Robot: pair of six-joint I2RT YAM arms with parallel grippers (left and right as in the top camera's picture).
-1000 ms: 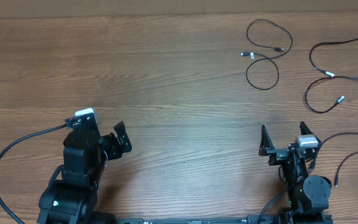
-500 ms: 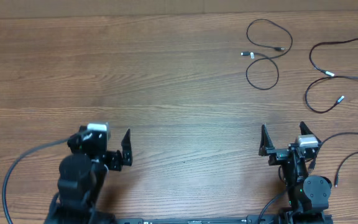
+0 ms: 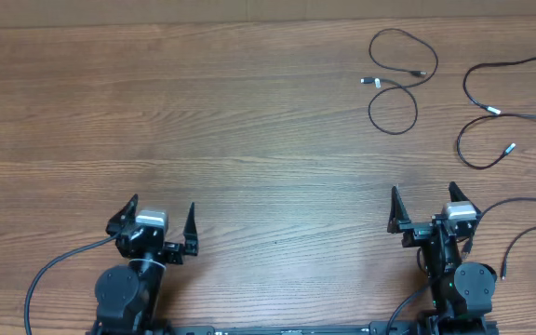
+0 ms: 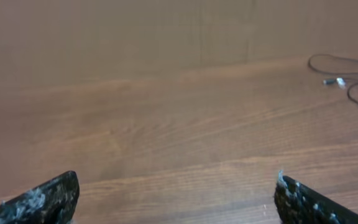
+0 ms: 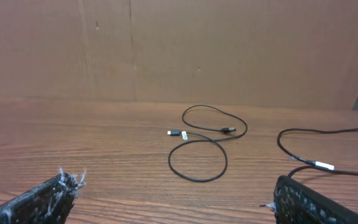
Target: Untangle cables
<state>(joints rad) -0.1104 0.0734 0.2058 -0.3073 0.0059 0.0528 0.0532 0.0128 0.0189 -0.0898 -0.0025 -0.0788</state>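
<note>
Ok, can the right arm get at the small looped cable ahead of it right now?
Probably yes: the right pincer is open, and only bare table lies between it and the small looped cable.

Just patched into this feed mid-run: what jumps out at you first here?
Two thin black cords lie at the far right of the wooden table. The looped cable is curled in on itself, and the edge cable lies apart from it, reaching the picture's right border. The left gripper and right gripper sit open and empty at the near edge, well short of both.
</note>
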